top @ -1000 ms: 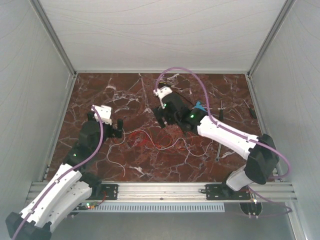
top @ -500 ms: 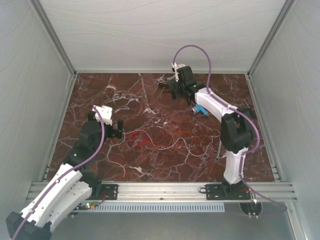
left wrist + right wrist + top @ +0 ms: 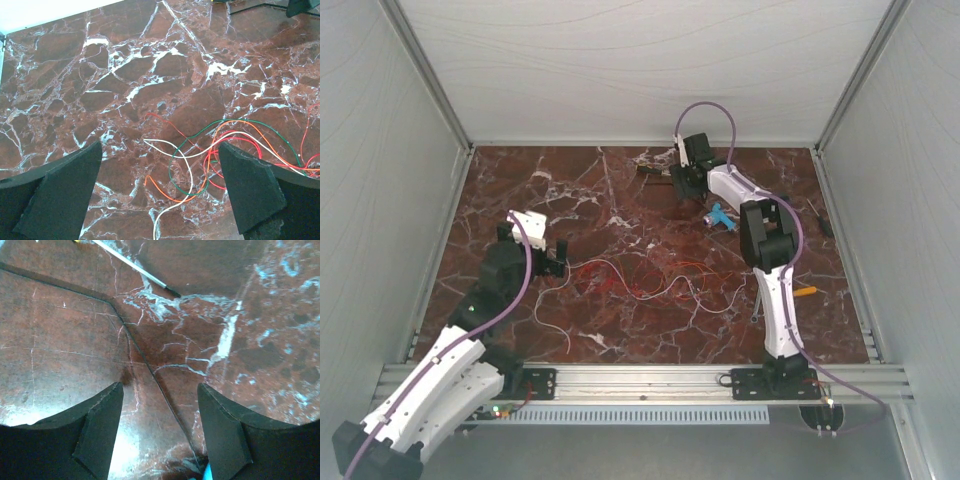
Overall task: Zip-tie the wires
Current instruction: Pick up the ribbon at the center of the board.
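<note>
Red marble tabletop veined white — boxed in by pale grey panel walls.

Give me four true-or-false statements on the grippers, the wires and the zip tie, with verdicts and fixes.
1. The left gripper stands open, holding nothing. True.
2. The zip tie is cinched round the wires. False: the wires lie loose mid-table, and the zip tie lies apart from them, toward the far side.
3. The right gripper hangs over the wires. False: it hangs over the zip tie, jaws open.
4. The wires lie on the table just ahead of the left gripper. True.
</note>
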